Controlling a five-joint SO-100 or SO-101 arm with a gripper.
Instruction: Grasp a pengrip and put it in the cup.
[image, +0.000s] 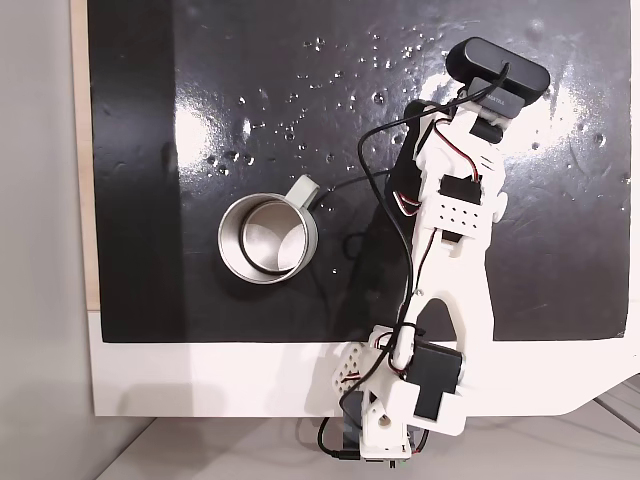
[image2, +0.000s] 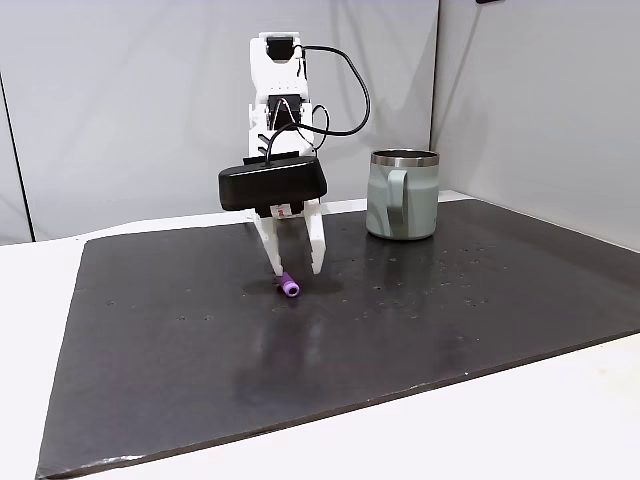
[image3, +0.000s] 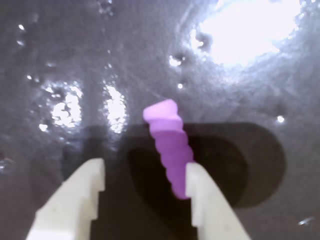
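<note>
Your gripper (image3: 145, 192) stands spread at the bottom of the wrist view, the pengrip (image3: 170, 150) lying on the mat against the right-hand finger, likely set for a pinch. The cup (image2: 402, 195) waits upright at right centre on the glossy black mat (image2: 200, 340); plain grey walls (image2: 120, 90) behind.

One pengrip (image3: 169, 152), one cup (image: 267, 238).

Purple ribbed pengrip (image3: 170, 150), white fingers (image3: 75, 200), silvery-grey cup (image2: 402, 195), glossy black mat (image2: 300, 350)
</note>
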